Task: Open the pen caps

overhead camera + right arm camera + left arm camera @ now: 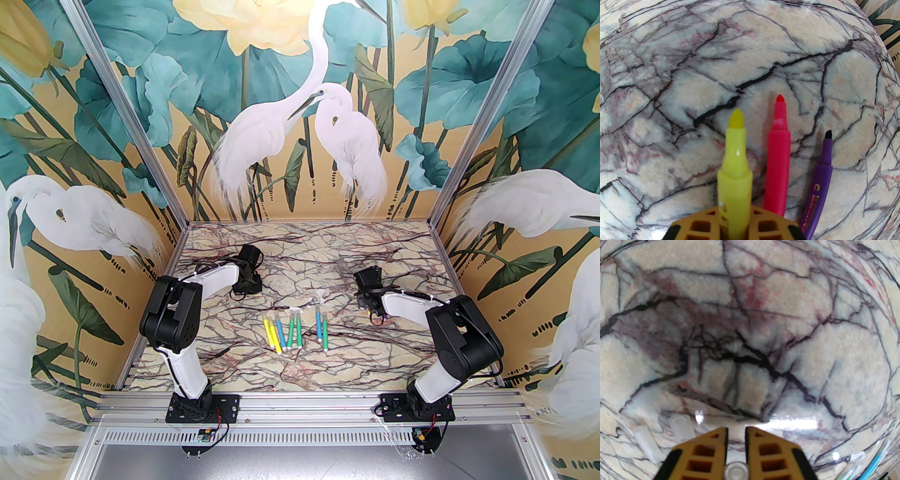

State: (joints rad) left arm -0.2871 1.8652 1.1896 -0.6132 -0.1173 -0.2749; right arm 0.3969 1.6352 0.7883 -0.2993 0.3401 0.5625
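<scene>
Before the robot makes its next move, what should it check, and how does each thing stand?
1. Yellow pen firmly in the right gripper: ok, tip bare.
2. Clear cap held between the left gripper fingers: ok.
3. Bare table to lay the yellow pen down beside the pink pen and purple pen: ok.
4. Loose caps out of the way of where the held cap drops: cannot tell.
5. Row of pens mid-table still capped: cannot tell, too small.
</scene>
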